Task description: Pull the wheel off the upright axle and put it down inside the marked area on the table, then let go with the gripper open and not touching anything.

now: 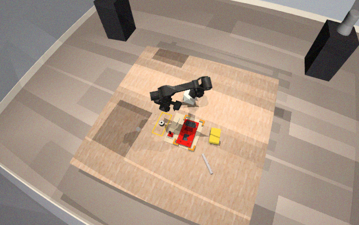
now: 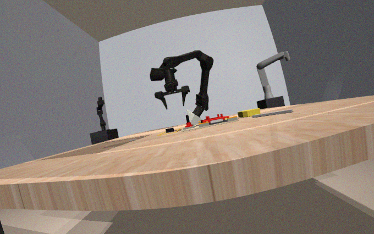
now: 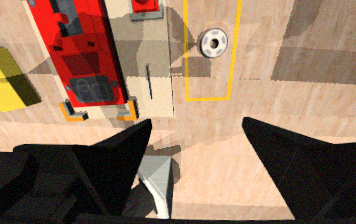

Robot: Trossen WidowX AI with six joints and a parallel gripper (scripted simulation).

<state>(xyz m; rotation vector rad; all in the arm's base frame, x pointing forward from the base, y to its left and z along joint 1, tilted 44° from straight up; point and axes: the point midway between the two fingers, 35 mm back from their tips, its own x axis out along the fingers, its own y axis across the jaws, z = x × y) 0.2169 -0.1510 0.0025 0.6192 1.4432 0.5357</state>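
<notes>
The wheel, black with a pale face, lies flat on the table inside the yellow outlined area. The upright black axle stands bare on its red base, beside the area; in the wrist view only part of the base shows, at the top edge. My gripper is wide open and empty. It hangs well above the table, toward the arm's base from the wheel, touching nothing.
A red car-like body lies on a cream board among orange corner brackets, beside the axle. A yellow block and a grey bar lie beyond it. A pale angular block is near the arm's base.
</notes>
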